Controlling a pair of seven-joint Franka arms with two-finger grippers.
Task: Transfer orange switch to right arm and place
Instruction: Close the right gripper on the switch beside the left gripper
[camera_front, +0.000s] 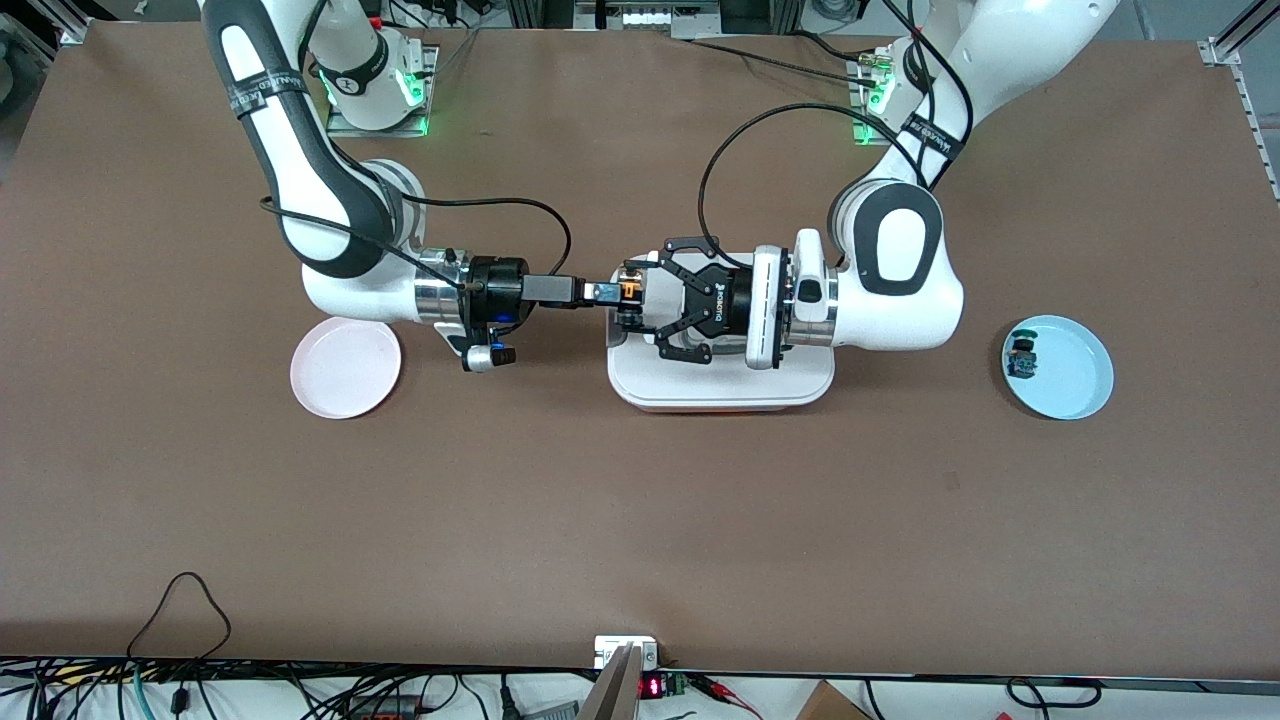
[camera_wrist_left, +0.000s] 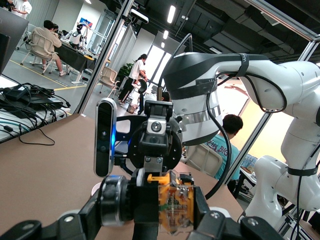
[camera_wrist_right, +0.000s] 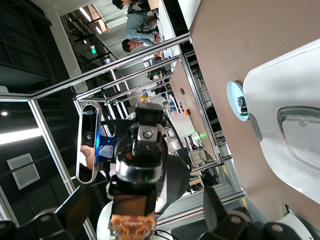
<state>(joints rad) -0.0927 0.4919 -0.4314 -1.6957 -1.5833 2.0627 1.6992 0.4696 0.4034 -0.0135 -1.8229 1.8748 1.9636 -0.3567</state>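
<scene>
Handover step: over the white box (camera_front: 720, 385) at mid-desk, the left tool (camera_front: 632, 297) is clenched on the orange switch (camera_front: 627, 291). The right tool (camera_front: 600, 294), released wide, faces it. Next, it should clamp the switch before the left lets go.

Left arm: white shell with dark grey link sections, silver metal wrist ring, black cylindrical flange, black cable looping to wrist, black band with white lettering on upper link. Left gripper: slim, black. Right arm: all-white shell, one dark-rimmed oval panel, white disc flange, black cables along the links. Right gripper (camera_front: 640, 300): black linkage fingers (camera_front: 668, 262), white lettering on body. Green lights at both bases.
</scene>
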